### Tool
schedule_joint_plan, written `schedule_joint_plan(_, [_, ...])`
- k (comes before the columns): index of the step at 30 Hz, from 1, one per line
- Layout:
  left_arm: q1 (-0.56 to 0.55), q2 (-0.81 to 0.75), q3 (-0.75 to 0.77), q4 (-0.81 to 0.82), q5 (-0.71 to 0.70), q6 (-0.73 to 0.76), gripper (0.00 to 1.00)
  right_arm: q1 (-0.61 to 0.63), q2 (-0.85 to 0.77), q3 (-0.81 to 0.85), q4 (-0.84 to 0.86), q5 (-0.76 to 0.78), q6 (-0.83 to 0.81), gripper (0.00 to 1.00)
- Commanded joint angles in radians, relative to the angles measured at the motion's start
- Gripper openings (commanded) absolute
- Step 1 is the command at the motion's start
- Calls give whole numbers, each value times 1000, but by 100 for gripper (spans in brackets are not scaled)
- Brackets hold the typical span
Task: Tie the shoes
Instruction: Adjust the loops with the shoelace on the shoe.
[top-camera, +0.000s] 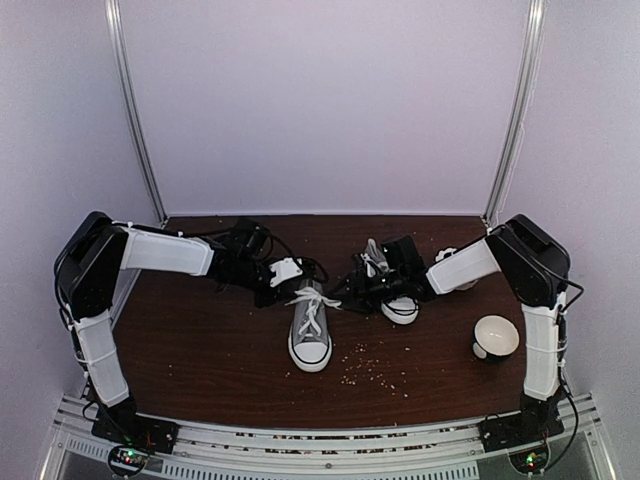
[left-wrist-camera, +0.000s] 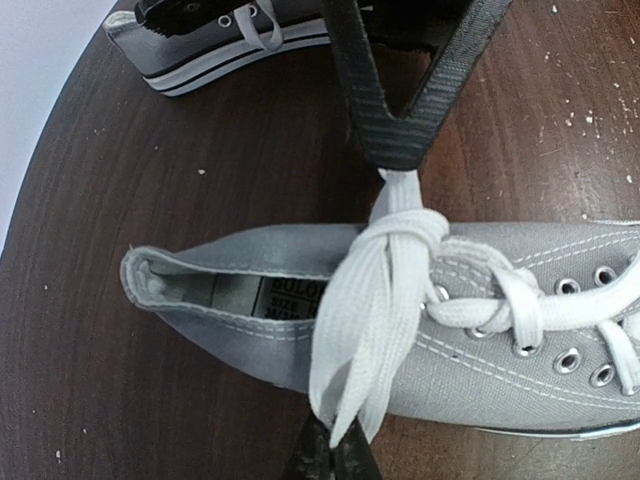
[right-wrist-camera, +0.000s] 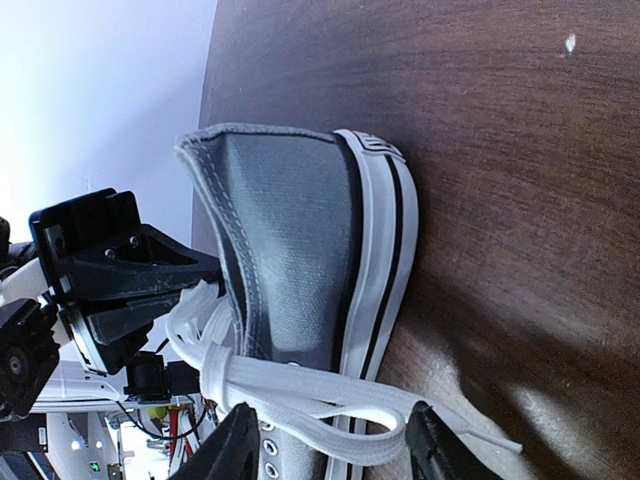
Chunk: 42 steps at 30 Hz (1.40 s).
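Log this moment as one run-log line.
phase: tightening knot | left gripper: shut on lace | right gripper: closing on lace | centre shoe: upright | second shoe: untouched

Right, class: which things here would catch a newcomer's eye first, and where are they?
The grey shoe at the table's middle, toe toward the arms, its white laces knotted across the tongue and pinched by the left arm's fingers. The second shoe lies to its right, and a white bowl sits near the right arm.

The dark wooden table (top-camera: 200, 350) is carrying two grey sneakers (top-camera: 310, 335) (top-camera: 400, 305). A white cup (top-camera: 496, 337) is lying near its right edge. Crumbs (top-camera: 375, 368) are lying scattered in front.
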Motion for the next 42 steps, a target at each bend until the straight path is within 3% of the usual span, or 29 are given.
schedule_joint_plan(1, [-5, 14, 30, 0, -23, -5, 0, 4, 22, 10, 52, -16, 24, 49])
schedule_joint_plan(11, [-5, 19, 40, -5, -51, -22, 0, 6, 3, -13, 75, -28, 46, 28])
schedule_joint_plan(17, [-4, 23, 44, 16, -135, -62, 0, 15, -24, -43, 78, -19, 52, 0])
schedule_joint_plan(31, [9, 79, 91, -22, -246, -144, 0, 79, -158, -102, -101, 58, -70, 0])
schedule_joint_plan(42, [22, 110, 111, -62, -291, -202, 0, 106, -137, -66, -273, 78, -193, 0])
